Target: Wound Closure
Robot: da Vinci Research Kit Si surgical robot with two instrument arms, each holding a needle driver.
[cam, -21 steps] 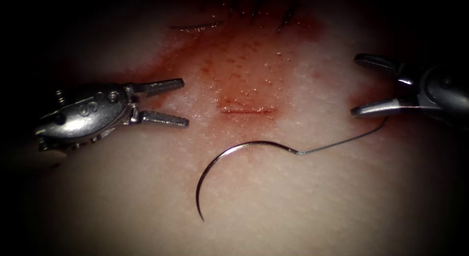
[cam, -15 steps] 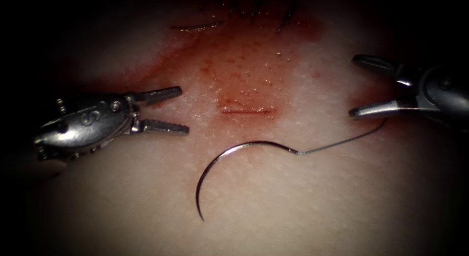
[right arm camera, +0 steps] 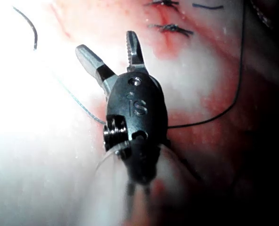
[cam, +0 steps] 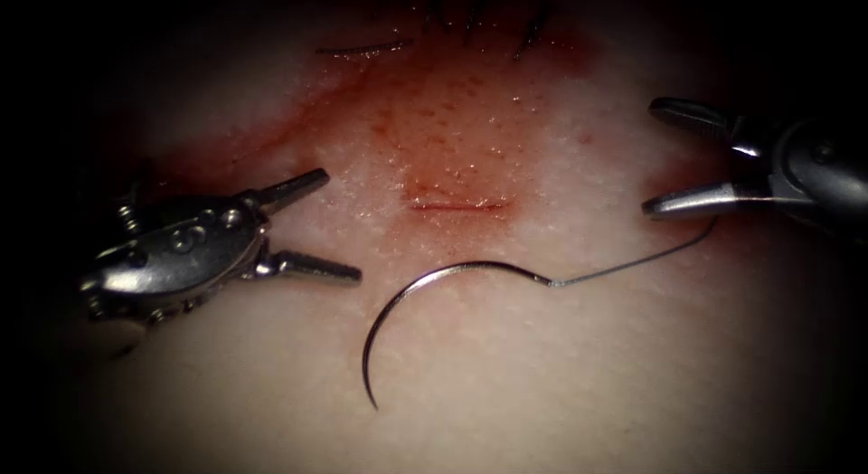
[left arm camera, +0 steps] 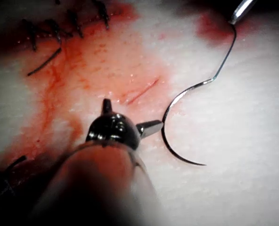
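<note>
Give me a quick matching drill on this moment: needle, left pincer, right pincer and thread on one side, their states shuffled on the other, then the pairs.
Things:
1. needle
2. left pincer
3. right pincer
4. thread

States:
A. open, holding nothing, right of the cut
B. lying free on the tissue below the cut
C. open, holding nothing, left of the cut
D. trailing from the needle's end toward the right tool

Pairs: 1-B, 2-C, 3-A, 4-D

Curved needle (cam: 425,284) lies free on tissue (cam: 561,383) below cut (cam: 457,204).
</note>
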